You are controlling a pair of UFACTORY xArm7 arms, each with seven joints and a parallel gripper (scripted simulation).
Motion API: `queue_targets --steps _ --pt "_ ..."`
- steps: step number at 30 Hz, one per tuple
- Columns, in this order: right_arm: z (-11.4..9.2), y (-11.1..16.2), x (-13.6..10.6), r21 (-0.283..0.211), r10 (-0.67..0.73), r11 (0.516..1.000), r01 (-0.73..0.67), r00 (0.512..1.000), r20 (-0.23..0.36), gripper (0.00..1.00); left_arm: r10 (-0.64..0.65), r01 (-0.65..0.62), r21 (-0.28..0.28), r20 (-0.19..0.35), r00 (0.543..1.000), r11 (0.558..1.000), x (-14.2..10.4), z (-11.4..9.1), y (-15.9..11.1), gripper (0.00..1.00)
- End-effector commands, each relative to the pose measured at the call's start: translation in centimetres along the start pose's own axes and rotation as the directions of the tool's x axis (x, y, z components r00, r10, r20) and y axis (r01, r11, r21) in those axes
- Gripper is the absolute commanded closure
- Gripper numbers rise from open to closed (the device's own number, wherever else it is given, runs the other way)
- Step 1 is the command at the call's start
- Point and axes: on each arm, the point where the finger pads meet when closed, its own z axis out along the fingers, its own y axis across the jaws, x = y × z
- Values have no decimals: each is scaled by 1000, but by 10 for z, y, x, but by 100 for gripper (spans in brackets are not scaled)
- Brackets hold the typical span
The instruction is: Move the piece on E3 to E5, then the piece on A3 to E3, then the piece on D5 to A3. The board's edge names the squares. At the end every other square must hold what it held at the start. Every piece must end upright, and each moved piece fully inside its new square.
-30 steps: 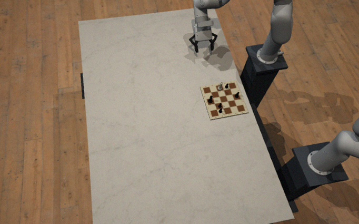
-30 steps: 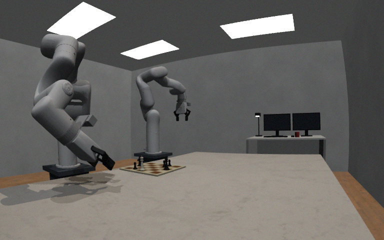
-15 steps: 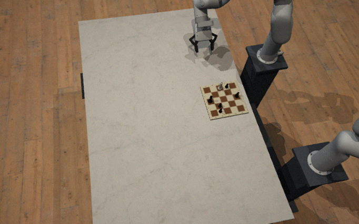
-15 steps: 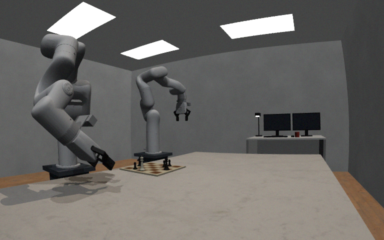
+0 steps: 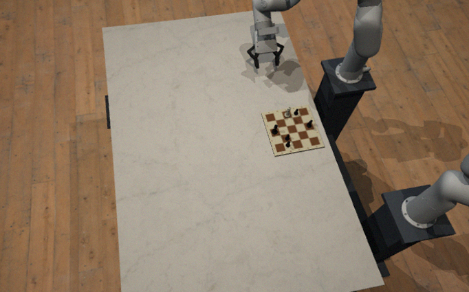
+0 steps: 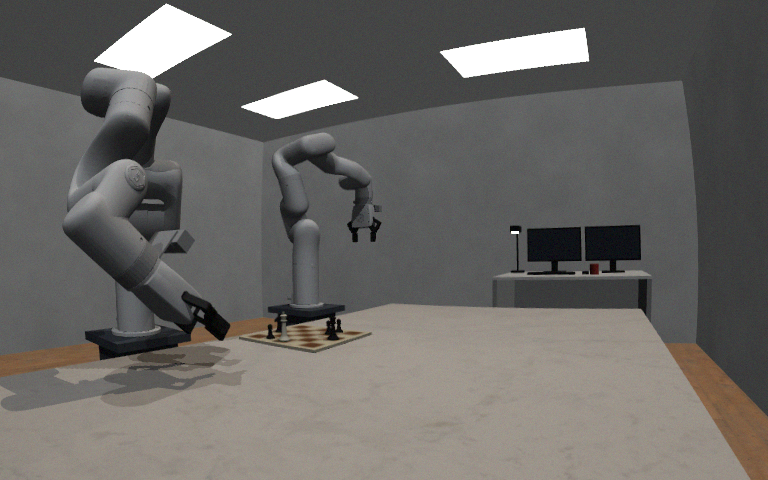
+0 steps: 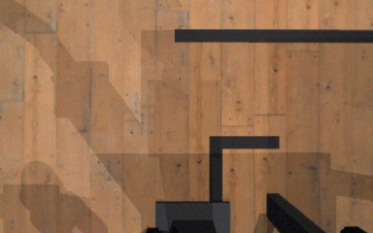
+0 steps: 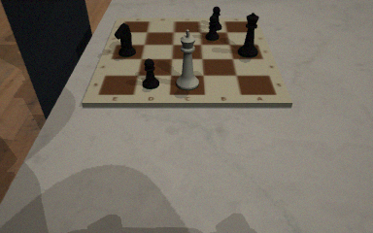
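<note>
In the top view, the right hand (image 5: 266, 65) (image 6: 219, 331) hangs over the worktop (image 5: 201, 173) (image 6: 453, 396) (image 8: 194, 160) near the chessboard (image 5: 276, 154) (image 6: 314, 349) (image 8: 186, 104), its fingers spread apart. The left hand is out of frame.

In the exterior view, the left hand (image 6: 364, 239) (image 7: 253, 231), fingers parted, hovers high beyond the board, where the pieces stand upright.

In the left wrist view, dark fingertips at the lower edge stand well apart above a wooden floor (image 7: 243, 92).

In the right wrist view, a black knight (image 5: 309, 124) (image 8: 126, 43) occupies E3, a black queen (image 5: 274, 130) (image 8: 249, 39) A3 and a black pawn (image 5: 296, 111) (image 8: 150, 75) D5, beside a white king (image 5: 287, 112) (image 6: 283, 328) (image 8: 187, 65) on C5. E5 is vacant; two more dark pieces (image 5: 287, 137) (image 8: 212, 31) overlap in the B file.
</note>
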Motion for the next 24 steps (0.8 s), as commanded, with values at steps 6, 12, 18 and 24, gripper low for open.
queue_targets --steps 6,12,18,24 --pt "-3 1 3 -2 -2 1000 2 1000 2 0 0 0 -1 -4 1000 1000 1 -2 0 0" --pt "-20 2 22 -2 -2 1000 2 1000 2 0 0 0 -1 -4 1000 1000 1 -2 0 0" --pt "-37 3 43 -2 -2 1000 2 1000 2 0 0 0 -1 -4 1000 1000 1 -2 0 0" --pt "-57 3 66 -2 -2 1000 2 1000 2 0 0 0 -1 -4 1000 1000 1 -2 0 0"
